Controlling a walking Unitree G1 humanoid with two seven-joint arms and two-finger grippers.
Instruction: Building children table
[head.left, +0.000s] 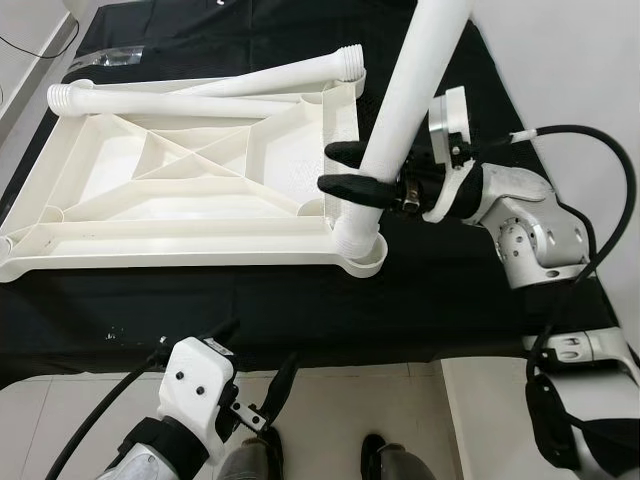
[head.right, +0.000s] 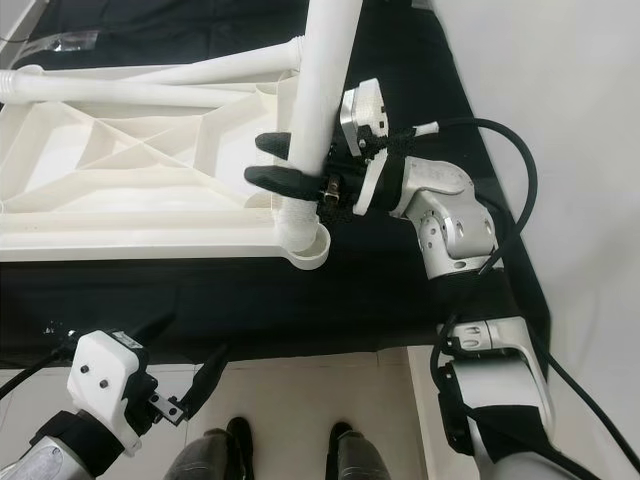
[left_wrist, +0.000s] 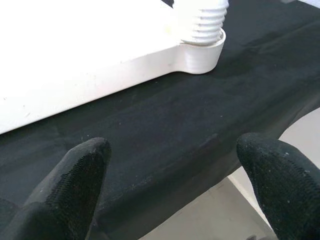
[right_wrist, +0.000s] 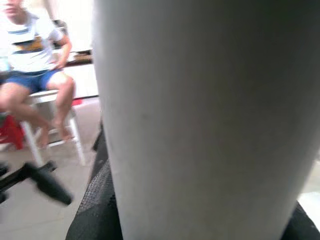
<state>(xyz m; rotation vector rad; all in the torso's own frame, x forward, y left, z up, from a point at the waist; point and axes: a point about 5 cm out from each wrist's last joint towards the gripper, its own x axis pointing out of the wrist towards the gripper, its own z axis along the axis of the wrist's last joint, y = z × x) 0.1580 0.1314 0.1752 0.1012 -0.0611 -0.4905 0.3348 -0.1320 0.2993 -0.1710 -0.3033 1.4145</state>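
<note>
**Ana:** Black cloth (head.left: 430, 300) covers the low surface, pale floor tiles run along its near edge, and the upturned white plastic table panel with its ribbed underside (head.left: 190, 190) lies flat on the cloth. The right gripper (head.left: 345, 170) has its jaws clamped on the long white plastic tube leg (head.left: 405, 95), which stands over the round corner socket (head.left: 365, 258) nearest the robot's right.

**Ben:** And that leg leans, Ana. Its ribbed threaded end (left_wrist: 200, 22) sits at the socket mouth, but the tube tilts away towards the top. If it gets turned like that, the thread could cross and jam.

**Ana:** The panel isn't held down either. The left gripper (head.right: 185, 385) hangs low at the cloth's near edge, jaws apart, gripping nothing. Any sideways push on the leg could slide the panel across the cloth.

**Ben:** The grip is low on a long tube too, so the top could swing and lever the end out of the socket.

**Ana:** As for containers, that corner socket is the one that counts, and it holds the leg's end. How deep it goes can't be told.

**Ben:** The far corner socket (head.left: 350, 88) has another white plastic leg (head.left: 280, 78) lying across the panel with its threaded end beside it, and a further leg (head.left: 150, 100) rests along the far edge. A person sits on a white chair (right_wrist: 35, 65) in the background, well apart.
</note>
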